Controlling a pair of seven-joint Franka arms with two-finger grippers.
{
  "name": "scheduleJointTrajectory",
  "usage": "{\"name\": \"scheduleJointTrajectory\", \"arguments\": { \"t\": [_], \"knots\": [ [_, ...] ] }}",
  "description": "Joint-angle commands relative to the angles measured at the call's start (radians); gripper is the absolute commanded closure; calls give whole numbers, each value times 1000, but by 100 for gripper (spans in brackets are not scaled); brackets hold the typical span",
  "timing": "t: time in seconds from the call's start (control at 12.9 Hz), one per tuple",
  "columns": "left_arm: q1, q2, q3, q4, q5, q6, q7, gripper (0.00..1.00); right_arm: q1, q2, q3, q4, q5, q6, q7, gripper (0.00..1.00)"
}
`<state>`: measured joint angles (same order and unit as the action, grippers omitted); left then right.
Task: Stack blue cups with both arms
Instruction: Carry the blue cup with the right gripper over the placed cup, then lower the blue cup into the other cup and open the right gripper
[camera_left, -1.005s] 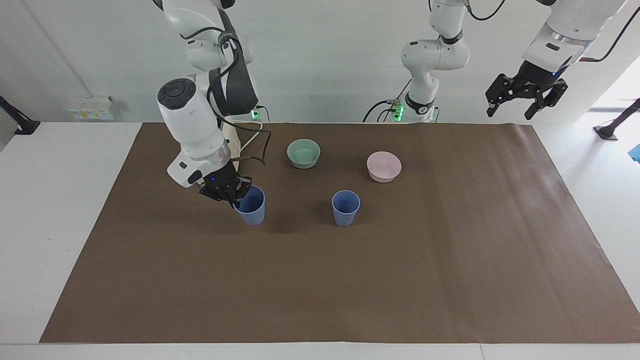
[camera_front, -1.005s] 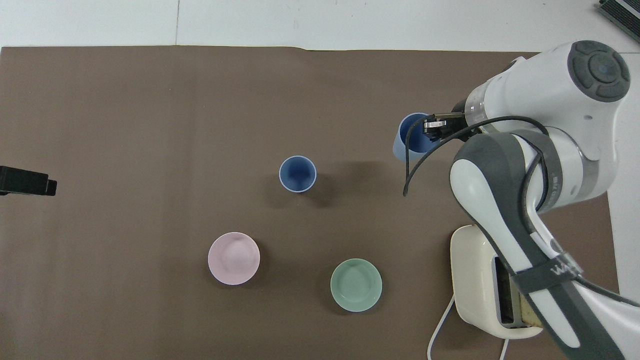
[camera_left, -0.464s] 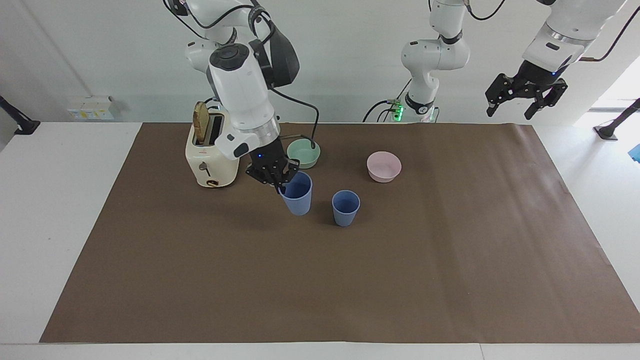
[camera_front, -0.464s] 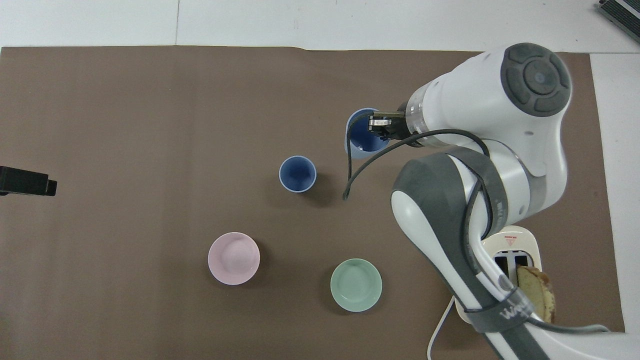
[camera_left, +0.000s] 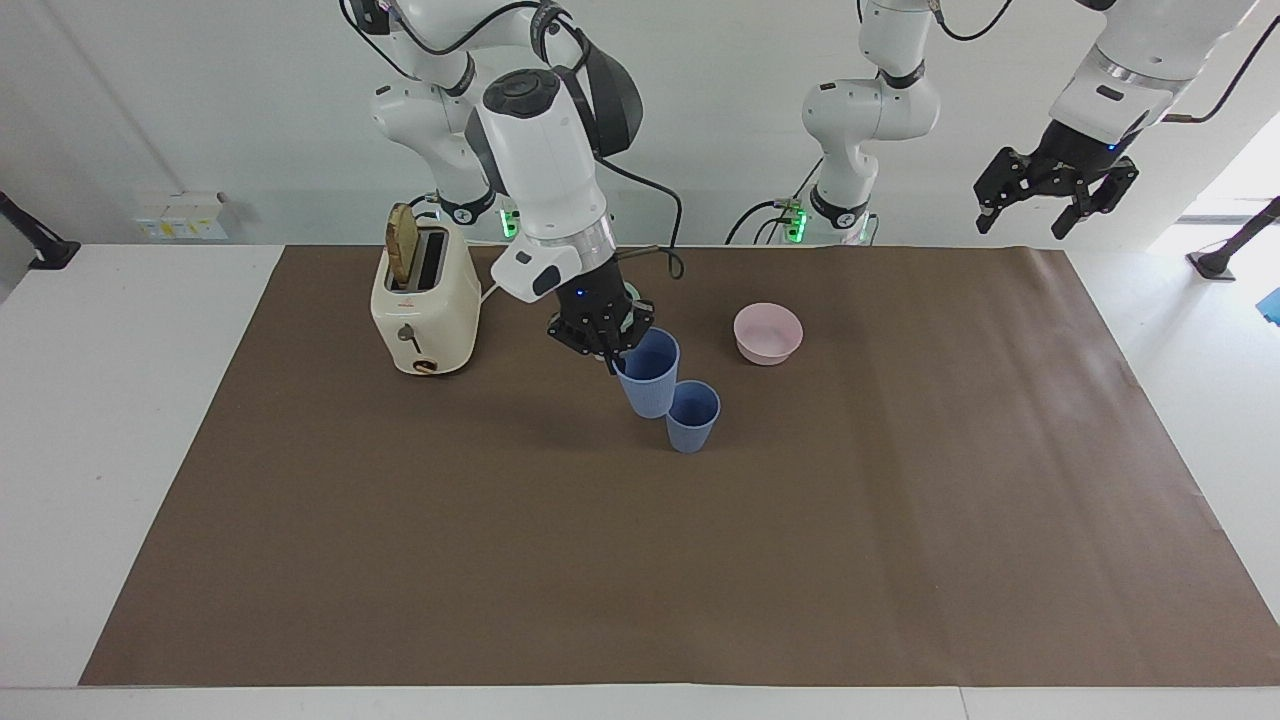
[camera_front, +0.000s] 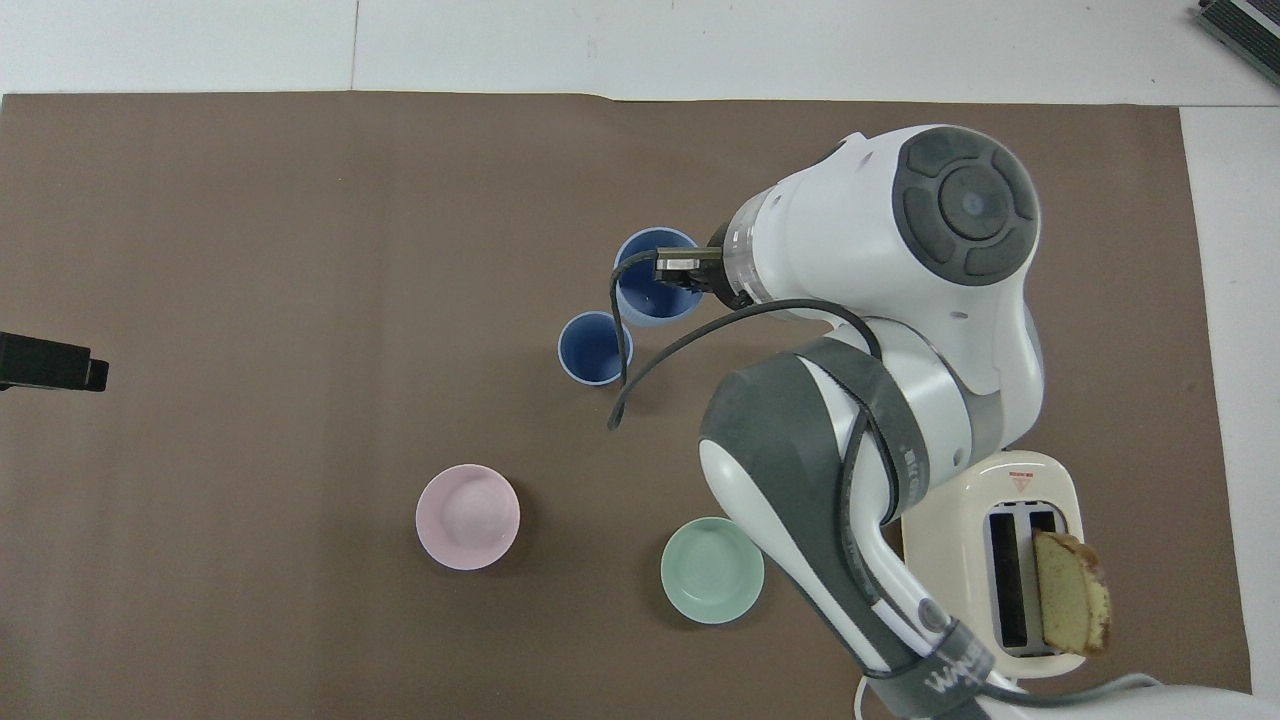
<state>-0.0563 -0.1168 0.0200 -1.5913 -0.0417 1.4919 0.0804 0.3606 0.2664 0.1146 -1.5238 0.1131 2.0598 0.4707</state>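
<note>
My right gripper (camera_left: 612, 345) is shut on the rim of one blue cup (camera_left: 650, 375) and holds it tilted in the air, right beside the second blue cup (camera_left: 692, 416). The second cup stands upright on the brown mat in the middle of the table. In the overhead view the held cup (camera_front: 648, 295) is right beside the standing cup (camera_front: 594, 348), with the right gripper (camera_front: 680, 272) at its rim. My left gripper (camera_left: 1055, 190) is open and empty, and waits raised above the left arm's end of the table.
A cream toaster (camera_left: 423, 305) with a bread slice (camera_left: 402, 255) stands near the right arm's base. A pink bowl (camera_left: 767, 333) sits nearer to the robots than the standing cup. A mint-green bowl (camera_front: 712, 570) is mostly hidden by the right arm in the facing view.
My right gripper has carried the blue cup toward the left arm's end, from beside the toaster to right next to the standing cup. The left arm has not moved.
</note>
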Motion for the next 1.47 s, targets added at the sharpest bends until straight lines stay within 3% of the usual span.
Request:
{"name": "scheduleJointTrajectory", "arguments": {
  "t": [0.0, 0.15, 1.39],
  "knots": [
    [13, -18, -6, -15, -4, -10, -1, 0, 18, 40, 28, 21, 30, 17, 26, 100],
    [13, -18, -6, -15, -4, -10, -1, 0, 63, 74, 27, 20, 26, 61, 52, 100],
    [13, -18, -6, -15, -4, -10, -1, 0, 54, 89, 25, -61, 7, 69, 39, 100]
  ]
}}
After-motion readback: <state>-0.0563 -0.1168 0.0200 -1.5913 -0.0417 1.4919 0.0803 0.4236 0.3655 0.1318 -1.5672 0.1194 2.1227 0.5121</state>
